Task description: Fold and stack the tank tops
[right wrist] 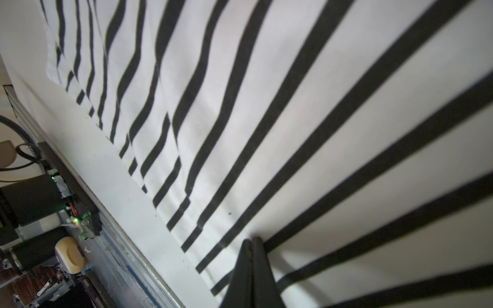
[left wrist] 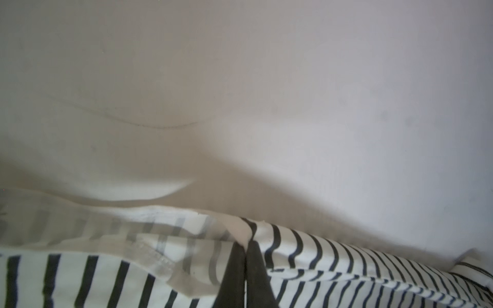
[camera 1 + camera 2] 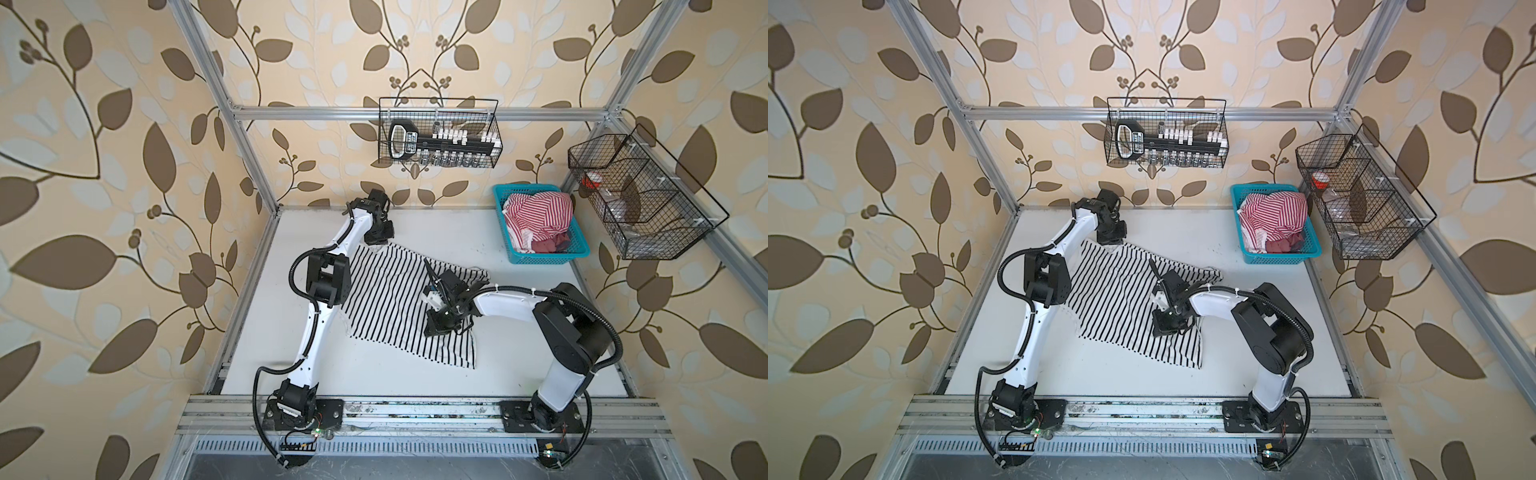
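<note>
The black-striped tank top [image 3: 386,299] [image 3: 1117,299] lies spread and slightly skewed on the white table [image 3: 415,382]. My left gripper [image 3: 379,245] [image 3: 1109,243] is at its far corner, shut on a fold of the hem [image 2: 246,244]. My right gripper [image 3: 432,332] [image 3: 1160,332] stands over the top's right half. Its fingers [image 1: 252,240] are shut, tips against the striped cloth [image 1: 293,106], with nothing seen between them. The red-striped tank top [image 3: 540,216] [image 3: 1277,214] is bunched up in the teal basket [image 3: 548,257] [image 3: 1281,259] at the back right.
Dark red cloth [image 3: 557,243] lies in the teal basket under the red-striped top. A wire basket [image 3: 440,133] with tools hangs on the back rail, and another wire basket [image 3: 640,199] hangs on the right rail. The aluminium rail [image 3: 415,409] holding both arm bases edges the table's front.
</note>
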